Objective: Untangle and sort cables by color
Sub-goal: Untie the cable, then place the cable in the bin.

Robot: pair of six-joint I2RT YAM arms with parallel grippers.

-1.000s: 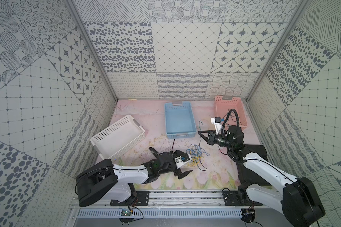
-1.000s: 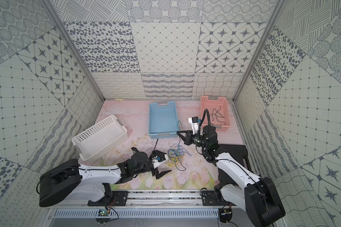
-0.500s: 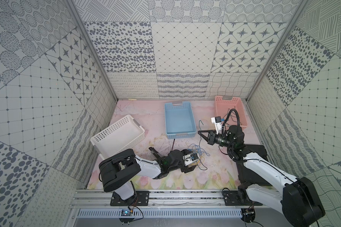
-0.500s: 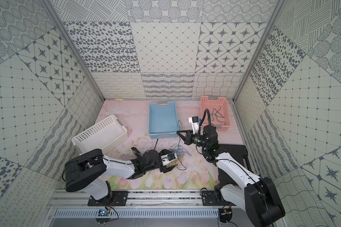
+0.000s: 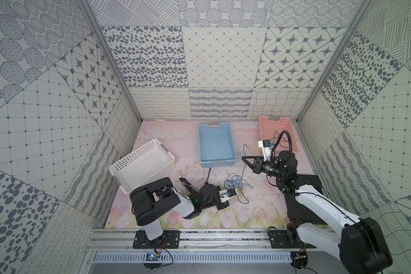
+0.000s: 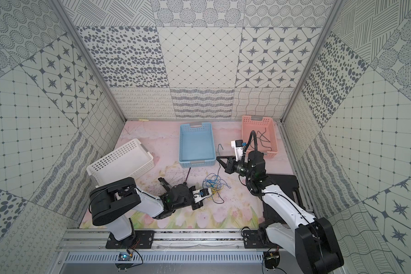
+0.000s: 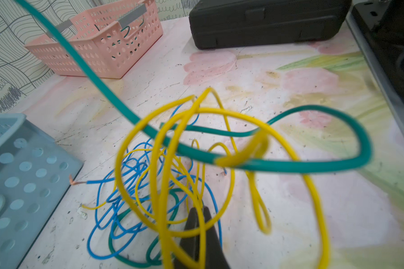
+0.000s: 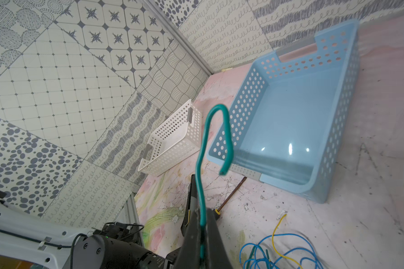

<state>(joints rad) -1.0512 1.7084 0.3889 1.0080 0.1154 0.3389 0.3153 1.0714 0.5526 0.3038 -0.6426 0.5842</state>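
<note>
Done so far: the pink basket [image 5: 263, 123], at 1 o'clock on the counter [image 5: 183, 147], holds a few dark cables [image 6: 262, 138]. By the look of it, only that one colour has been put away.
Left to do: the blue basket [image 5: 207, 163] at 12 o'clock and the tilted white basket [image 5: 138, 163] at 9 o'clock both look empty. The blue, yellow and green strands are not yet parted.
Tangle: the tangle [image 5: 235, 187] lies on the counter near its centre, at 5 o'clock from the blue basket and just beside the left arm's wrist.
Green cable: the green cable [image 8: 217, 106] rises out of the tangle toward 12 o'clock. Its hooked free end stands above the right hand.
Right hand: the right hand [image 5: 244, 158] is pressed together, pinching the green cable a little below that end.
Right arm pose: held off the counter, with the forearm reaching in from 4 o'clock. The hand is level, points to 9 o'clock and is near the blue basket's 5 o'clock corner.
Left hand: the left hand [image 7: 197, 215] is pressed together with its tips inside the tangle. A yellow strand [image 7: 203, 235] runs along its seam, but which strand it pinches, if any, cannot be told.
Left arm pose: low along the counter from 8 o'clock, with the wrist close to the surface.
Stage: early; most of the sorting is yet to be done.
</note>
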